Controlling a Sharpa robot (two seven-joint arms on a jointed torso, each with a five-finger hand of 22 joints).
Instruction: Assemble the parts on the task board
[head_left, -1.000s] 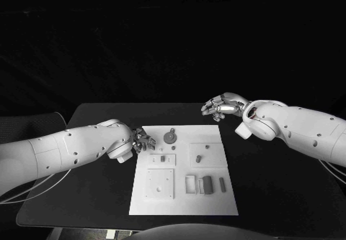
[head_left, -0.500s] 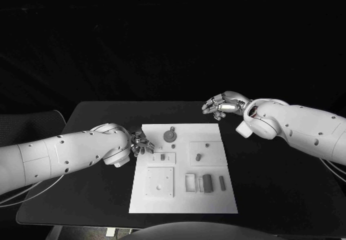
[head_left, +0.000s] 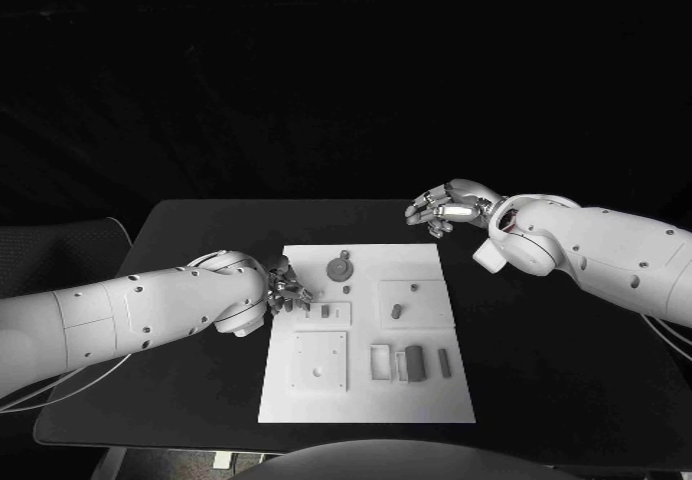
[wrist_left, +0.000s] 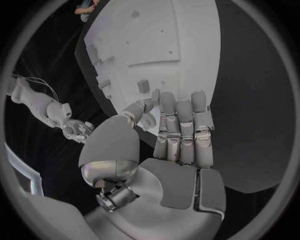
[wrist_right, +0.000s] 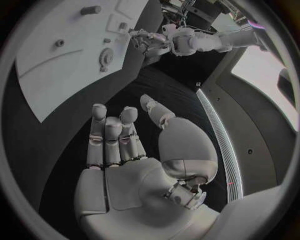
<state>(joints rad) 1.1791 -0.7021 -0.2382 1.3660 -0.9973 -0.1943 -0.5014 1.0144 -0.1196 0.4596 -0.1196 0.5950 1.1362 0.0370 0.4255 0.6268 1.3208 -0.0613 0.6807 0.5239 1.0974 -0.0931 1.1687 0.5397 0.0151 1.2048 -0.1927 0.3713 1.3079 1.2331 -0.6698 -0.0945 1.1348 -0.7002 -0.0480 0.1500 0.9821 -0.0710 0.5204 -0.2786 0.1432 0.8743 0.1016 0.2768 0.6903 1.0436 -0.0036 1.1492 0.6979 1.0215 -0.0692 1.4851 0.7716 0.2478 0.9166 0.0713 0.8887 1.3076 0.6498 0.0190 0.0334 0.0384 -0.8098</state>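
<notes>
Step in hand, by my read: place a small part, already picked up. Left hand (head_left: 284, 287) sits at the left edge of the white board (head_left: 433, 400), fingers (wrist_left: 181, 125) nearly closed, holding a small part, close to a small grey part (head_left: 326, 313). Right hand (head_left: 450, 210) hovers off the board's far right corner, fingers loosely apart, empty. Next move prob needs the left hand to set its held part in the small plate.

The left hand (head_left: 284, 286) hangs at the white board's (head_left: 368, 405) edge, its fingers (wrist_left: 181, 131) closed on a small part (wrist_left: 143, 86), another just beyond their tips. The right hand (head_left: 450, 210), fingers apart, has dark table (head_left: 562, 370) under its fingertips.
</notes>
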